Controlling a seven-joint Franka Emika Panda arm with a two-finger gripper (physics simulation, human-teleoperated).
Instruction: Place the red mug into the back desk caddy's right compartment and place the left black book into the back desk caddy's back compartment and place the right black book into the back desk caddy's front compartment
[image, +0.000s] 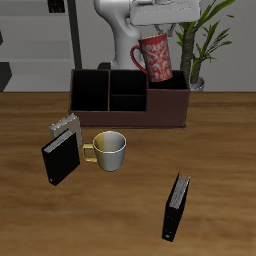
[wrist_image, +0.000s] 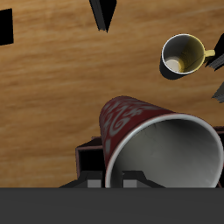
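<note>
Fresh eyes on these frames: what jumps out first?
The red mug hangs tilted in the gripper above the back desk caddy, over its large reddish-brown-walled end section. Out on the table, a pale mug stands beside one black book with a grey patterned book just behind it, while the other black book stands alone nearer the front edge.

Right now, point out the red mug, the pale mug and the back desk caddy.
red mug (image: 157, 57), exterior view, on its patterned side wall.
pale mug (wrist_image: 185, 56), wrist view, on its inside bottom.
back desk caddy (image: 165, 108), exterior view, on its reddish-brown front wall.
</note>
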